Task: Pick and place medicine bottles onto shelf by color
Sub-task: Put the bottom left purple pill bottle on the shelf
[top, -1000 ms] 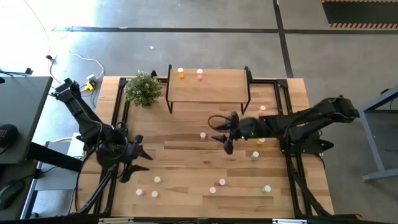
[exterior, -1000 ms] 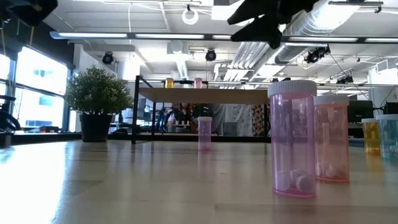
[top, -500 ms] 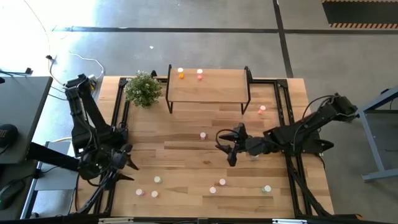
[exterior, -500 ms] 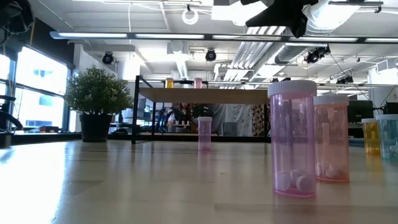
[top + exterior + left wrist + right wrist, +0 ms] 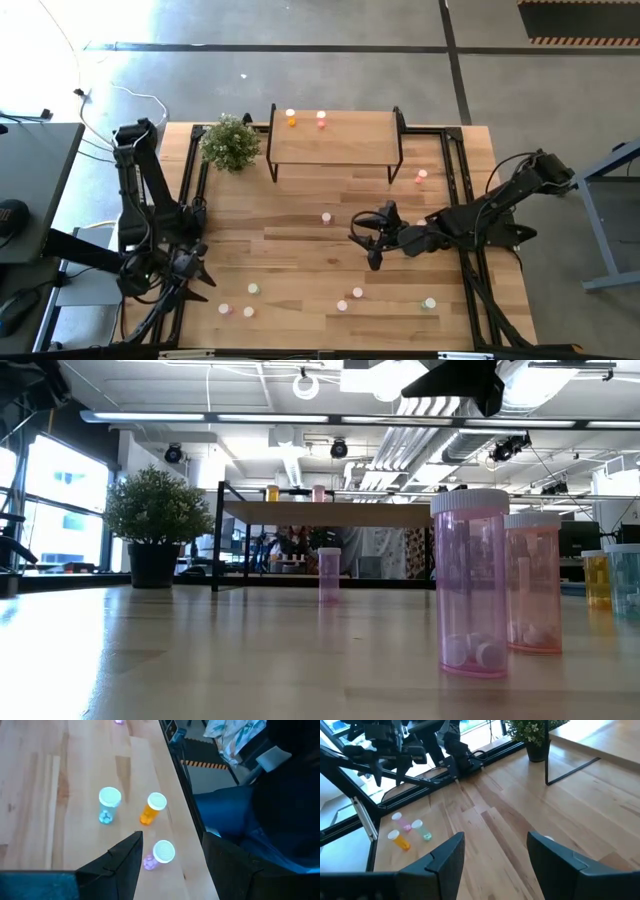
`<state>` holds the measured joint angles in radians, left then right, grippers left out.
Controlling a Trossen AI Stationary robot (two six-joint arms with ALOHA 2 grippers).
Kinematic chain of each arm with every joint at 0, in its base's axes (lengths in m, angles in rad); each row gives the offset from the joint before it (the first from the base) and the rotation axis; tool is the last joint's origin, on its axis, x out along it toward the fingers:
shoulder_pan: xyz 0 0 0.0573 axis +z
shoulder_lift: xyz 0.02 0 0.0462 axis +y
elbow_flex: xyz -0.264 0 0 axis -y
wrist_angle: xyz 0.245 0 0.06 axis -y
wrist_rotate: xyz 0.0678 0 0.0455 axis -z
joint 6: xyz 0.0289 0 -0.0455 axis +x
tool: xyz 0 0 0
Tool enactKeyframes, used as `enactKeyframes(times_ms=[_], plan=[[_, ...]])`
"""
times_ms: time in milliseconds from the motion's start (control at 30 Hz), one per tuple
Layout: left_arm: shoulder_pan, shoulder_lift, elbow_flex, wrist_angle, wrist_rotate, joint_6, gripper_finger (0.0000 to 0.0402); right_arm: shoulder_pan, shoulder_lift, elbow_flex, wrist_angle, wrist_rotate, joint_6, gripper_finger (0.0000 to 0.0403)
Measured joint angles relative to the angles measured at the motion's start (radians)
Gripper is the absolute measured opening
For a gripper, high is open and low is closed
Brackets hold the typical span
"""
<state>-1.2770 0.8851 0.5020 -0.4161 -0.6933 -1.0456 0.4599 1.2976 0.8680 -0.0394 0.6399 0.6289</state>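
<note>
The shelf (image 5: 335, 140) stands at the table's far side with an orange bottle (image 5: 291, 119) and a pink bottle (image 5: 321, 119) upright on its top. Other medicine bottles stand scattered: one pink (image 5: 326, 217) mid-table, one (image 5: 421, 176) by the shelf's right leg, several along the near edge (image 5: 254, 289). My left gripper (image 5: 198, 276) is open at the table's near-left corner; in its wrist view a green (image 5: 108, 805), an orange (image 5: 152, 809) and a pink bottle (image 5: 159, 854) stand just ahead of it. My right gripper (image 5: 366, 243) is open and empty above mid-table.
A potted plant (image 5: 231, 142) stands left of the shelf. Black frame rails (image 5: 187, 200) run along the table's left and right sides. In the low view, two pink bottles (image 5: 472, 585) stand close to the camera, with orange and green ones (image 5: 597, 580) at the right.
My left gripper has drawn back toward the table's near-left corner, its arm folding upright. My right gripper has moved from in front of the shelf toward the near edge, and stays open. No bottle has moved.
</note>
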Motion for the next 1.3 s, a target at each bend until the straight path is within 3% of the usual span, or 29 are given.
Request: enactKeyframes(times_ms=[767,1300], plan=[[-0.026,0.287,-0.021,0.064,0.000,-0.199,0.0196,-0.001,0.000,0.000,0.000,0.000,-0.001,0.0206],[-0.024,0.421,-0.021,0.218,0.000,-0.201,0.0196,-0.001,0.000,0.000,0.003,0.000,-0.004,0.0206]])
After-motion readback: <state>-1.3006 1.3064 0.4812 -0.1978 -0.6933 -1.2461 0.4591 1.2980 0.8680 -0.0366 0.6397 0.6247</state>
